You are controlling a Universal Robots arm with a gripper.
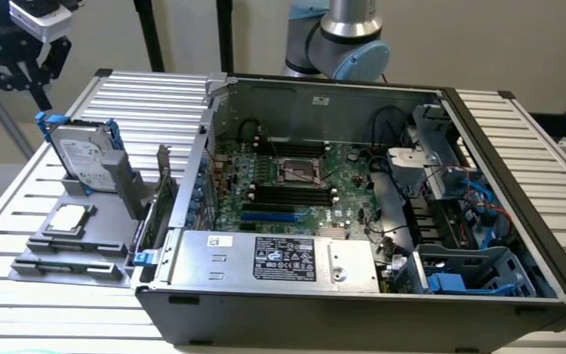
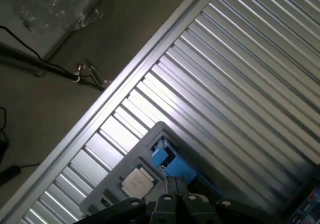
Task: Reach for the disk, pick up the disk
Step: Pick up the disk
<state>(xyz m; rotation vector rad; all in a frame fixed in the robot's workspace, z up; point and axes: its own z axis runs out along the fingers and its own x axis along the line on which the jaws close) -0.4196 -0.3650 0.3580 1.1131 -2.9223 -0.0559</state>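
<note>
in the exterior view, the end effector [image 1: 35, 77] is seen closed and empty, above the disk [image 1: 82, 156] and slightly to the exterior view's left of it. the disk is stood upright in a grey holder [image 1: 106, 221] on the bench [image 1: 155, 96]. in the wrist view, the disk [image 2: 169, 163] is seen edge-on. the descent is best centred over its blue rails, with the nearby chip [image 2: 137, 181] avoided.
</note>
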